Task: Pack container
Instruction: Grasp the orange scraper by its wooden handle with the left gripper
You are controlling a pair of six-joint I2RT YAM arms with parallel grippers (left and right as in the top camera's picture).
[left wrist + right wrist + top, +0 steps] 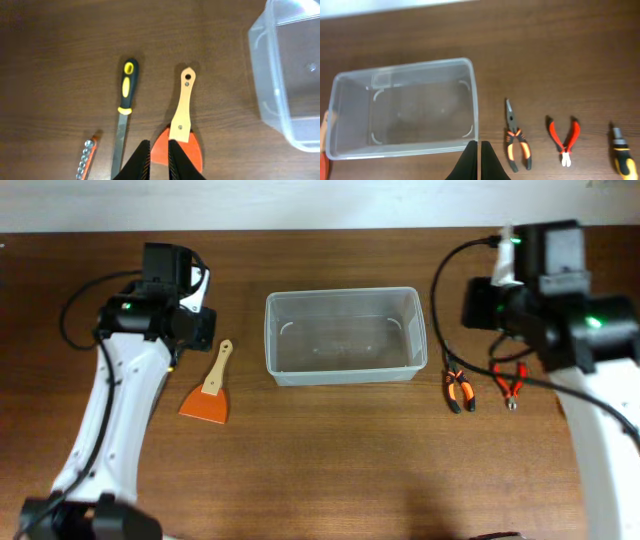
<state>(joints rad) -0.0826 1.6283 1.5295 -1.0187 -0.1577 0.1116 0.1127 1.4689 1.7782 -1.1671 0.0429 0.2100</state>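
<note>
The container [272,330] lies between the grippers. Left of it, the left gripper [158,145], fingers slightly parted, hides part of the yellow-and-black-handled tool. Right of it, the right gripper [478,145] is closed.

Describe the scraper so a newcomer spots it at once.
From the clear container mid-table, look left in the overhead view. The scraper lies there. Unlike the yellow-and-black-handled tool beside it, it has a pale wooden handle and orange blade.

You have a brown wooden surface [330,460] with the clear container [270,340] at centre frame, an orange scraper [207,395] just left of it, and orange-handled pliers [459,388] beside red-handled pliers [511,383] at right.
</note>
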